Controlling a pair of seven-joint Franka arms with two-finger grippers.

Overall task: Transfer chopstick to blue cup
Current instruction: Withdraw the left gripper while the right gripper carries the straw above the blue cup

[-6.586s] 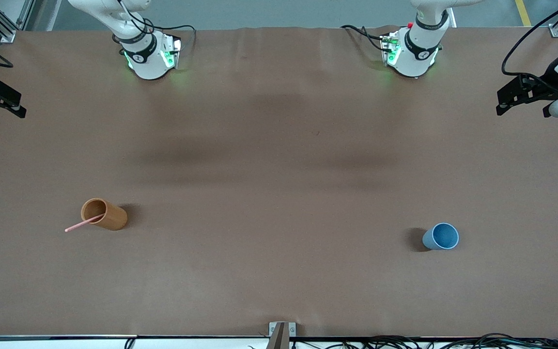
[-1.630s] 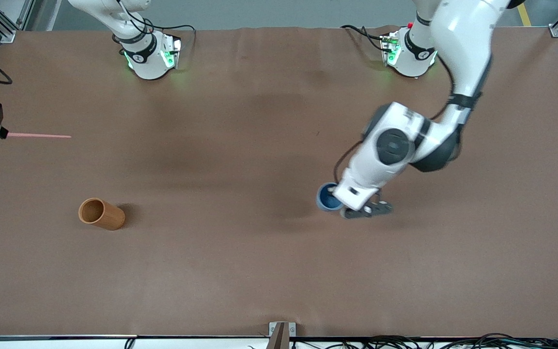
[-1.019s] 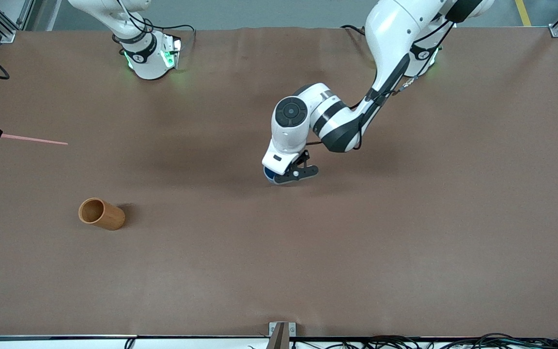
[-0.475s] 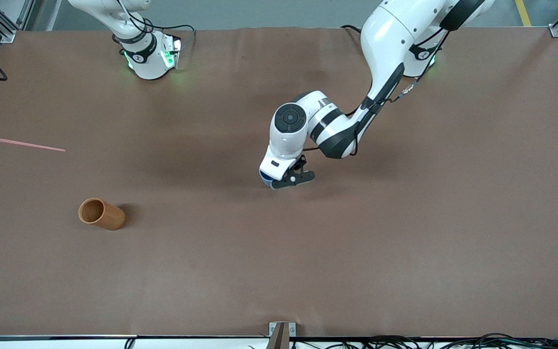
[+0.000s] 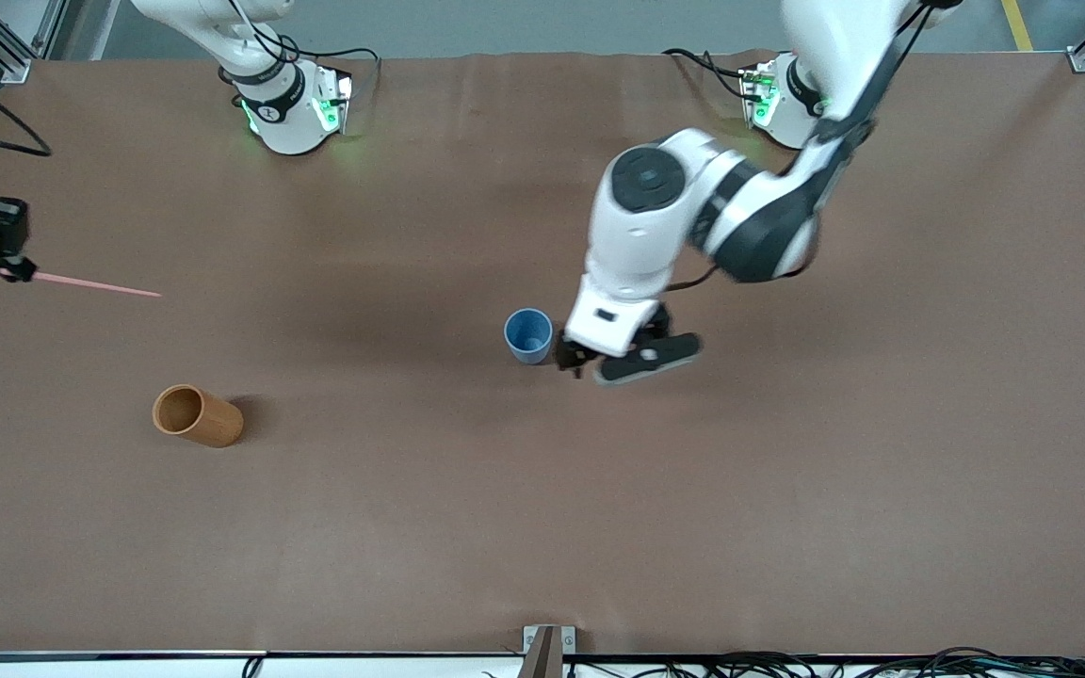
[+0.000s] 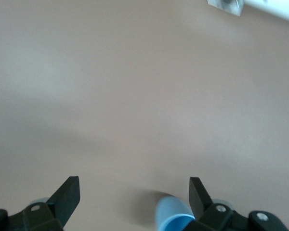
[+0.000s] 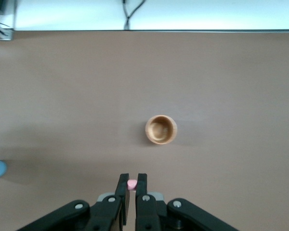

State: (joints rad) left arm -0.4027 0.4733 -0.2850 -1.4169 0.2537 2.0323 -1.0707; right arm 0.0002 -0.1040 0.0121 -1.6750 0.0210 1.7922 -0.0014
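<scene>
Front view: blue cup (image 5: 528, 335) upright mid-tabletop (image 5: 542, 527); left pincer (image 5: 569, 358) just beside it, apart and empty. Right pincer (image 5: 23, 272) clamped on pink chopstick (image 5: 95, 285) over the right arm's end. Orange-brown cup (image 5: 197, 415) nearer the camera.

Left wrist view: fingers (image 6: 63, 198) spread, blue cup between.

Right wrist view: fingers (image 7: 122, 192) pinching chopstick.

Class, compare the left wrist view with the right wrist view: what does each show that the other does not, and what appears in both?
Only the left wrist view shows the left gripper, open over the table. Only the right wrist view shows the right gripper shut on the chopstick, plus the wooden cup. Both share the blue cup and the table.
</scene>
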